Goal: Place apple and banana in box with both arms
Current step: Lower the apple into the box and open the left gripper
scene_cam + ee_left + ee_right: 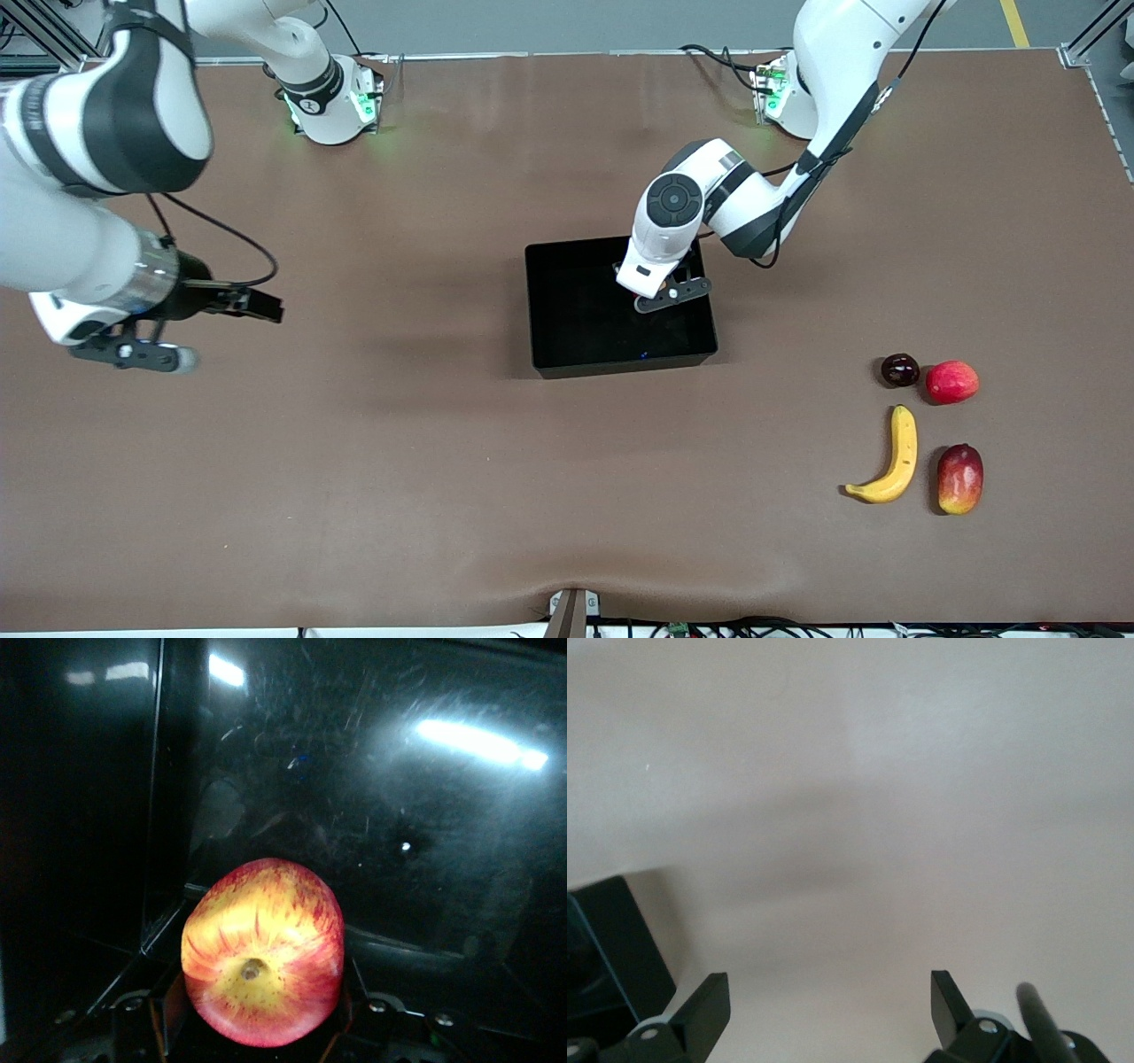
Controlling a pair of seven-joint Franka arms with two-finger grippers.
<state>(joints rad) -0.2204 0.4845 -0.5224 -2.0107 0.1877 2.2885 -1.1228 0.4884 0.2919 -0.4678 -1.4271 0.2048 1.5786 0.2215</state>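
the left arm reached down from the upper right of the front frame, its left pincer (671, 295) lowered over the black box (540, 301) at the centre of the brown tabletop (425, 461), toward the box's corner at the left arm's end. in the left wrist view the apple (262, 952), red with yellow streaks and its dimpled stem end facing the camera, was pinched between the left pincer's fingers, with the glossy floor and an upright wall of the box (168, 815) just beyond it; whether the apple touched the floor could not be told. the right arm was moving at the left edge of the front frame, its right pincer (133, 353) hanging over bare tabletop well apart from the box; in the right wrist view its fingers (707, 1010) were spread wide with nothing between them, and a corner of the box (611, 948) showed at the lower left of that frame. the banana (893, 459) lay on the tabletop at the lower right of the front frame, well apart from the box, between a red-yellow mango (960, 478) beside it and the box's side of the tabletop. farther from the camera than these lay a pinkish-red round fruit (952, 382) and, just beside it, a small dark round fruit (900, 369).
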